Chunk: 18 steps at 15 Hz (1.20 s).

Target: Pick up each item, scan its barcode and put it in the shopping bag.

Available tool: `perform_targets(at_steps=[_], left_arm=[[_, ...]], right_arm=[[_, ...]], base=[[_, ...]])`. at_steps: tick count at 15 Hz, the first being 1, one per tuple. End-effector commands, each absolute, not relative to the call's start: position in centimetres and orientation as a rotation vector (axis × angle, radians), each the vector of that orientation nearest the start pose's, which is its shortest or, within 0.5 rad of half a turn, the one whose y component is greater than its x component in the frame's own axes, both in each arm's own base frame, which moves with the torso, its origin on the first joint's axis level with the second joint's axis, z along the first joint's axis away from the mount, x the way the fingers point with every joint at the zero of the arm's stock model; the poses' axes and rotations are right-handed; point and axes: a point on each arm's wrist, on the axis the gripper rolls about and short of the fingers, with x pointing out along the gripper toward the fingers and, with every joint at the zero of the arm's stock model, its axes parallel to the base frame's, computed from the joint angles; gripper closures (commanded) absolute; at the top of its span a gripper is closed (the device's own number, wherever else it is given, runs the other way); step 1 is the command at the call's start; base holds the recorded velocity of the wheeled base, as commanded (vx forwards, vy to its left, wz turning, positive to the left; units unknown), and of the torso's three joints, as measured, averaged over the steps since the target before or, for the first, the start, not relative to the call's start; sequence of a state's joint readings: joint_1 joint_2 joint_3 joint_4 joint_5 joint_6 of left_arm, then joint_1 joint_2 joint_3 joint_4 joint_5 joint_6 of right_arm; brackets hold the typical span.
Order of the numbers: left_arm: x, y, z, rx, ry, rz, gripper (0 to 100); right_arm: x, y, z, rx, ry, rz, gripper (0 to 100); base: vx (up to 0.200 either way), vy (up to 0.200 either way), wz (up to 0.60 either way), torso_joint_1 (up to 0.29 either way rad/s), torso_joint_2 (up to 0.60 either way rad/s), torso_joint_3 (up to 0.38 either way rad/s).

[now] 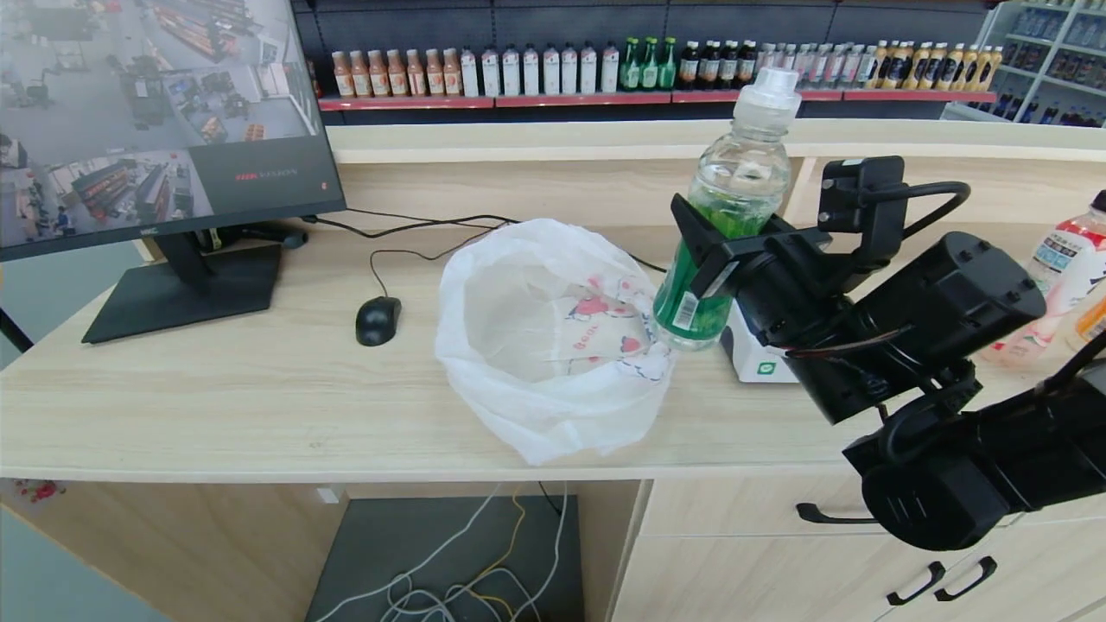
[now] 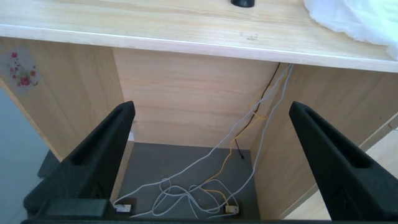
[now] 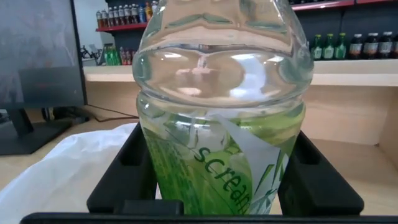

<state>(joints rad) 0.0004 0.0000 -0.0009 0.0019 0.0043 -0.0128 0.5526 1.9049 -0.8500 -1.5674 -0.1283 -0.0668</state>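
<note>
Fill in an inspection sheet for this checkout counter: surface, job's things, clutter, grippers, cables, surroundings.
Surface: pale wooden counter.
Job's things: green-labelled bottle held tilted beside the open shopping bag; further bottles at right end.
Clutter: monitor, mouse, white box.
Grippers: right gripper, jaws shut on the bottle; left gripper, jaws open, below counter edge.
Cables: mouse lead on counter; loose cables underneath.
Surroundings: shelves of bottles behind.
</note>
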Motion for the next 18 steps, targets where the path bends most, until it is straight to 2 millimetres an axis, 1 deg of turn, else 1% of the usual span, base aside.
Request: perform_targets(at_steps=[1,5,13,15,18], left_arm=[[-2.3,0.0,7.6,-0.015,0.000,0.005,0],[-2.3,0.0,7.5,-0.012,0.001,0.006,0],[-2.3,0.0,7.5,-0.009,0.002,0.006,0],[-2.3,0.0,7.6,-0.008,0.000,0.003,0],[-2.3,0.0,7.6,-0.009,0.000,0.006,0]], right_arm=[[29.1,17.5,21.9,0.108,-0.504,0.394,100],[28.9,17.4,22.2,0.109,-0.512,0.396,100],[29.8,17.7,21.8,0.106,-0.511,0.403,100],[30.7,18.1,20.9,0.094,-0.474,0.404,100],[33.4,19.6,21.9,0.093,-0.466,0.402,100]], base=[[0.000,0.200,0.00,0.002,0.00,-0.002],[0.000,0.200,0.00,0.004,0.00,0.002],[0.000,0.000,0.00,0.000,0.00,0.000],[0.000,0.000,0.00,0.000,0.00,0.000],[0.000,0.000,0.00,0.000,0.00,0.000]])
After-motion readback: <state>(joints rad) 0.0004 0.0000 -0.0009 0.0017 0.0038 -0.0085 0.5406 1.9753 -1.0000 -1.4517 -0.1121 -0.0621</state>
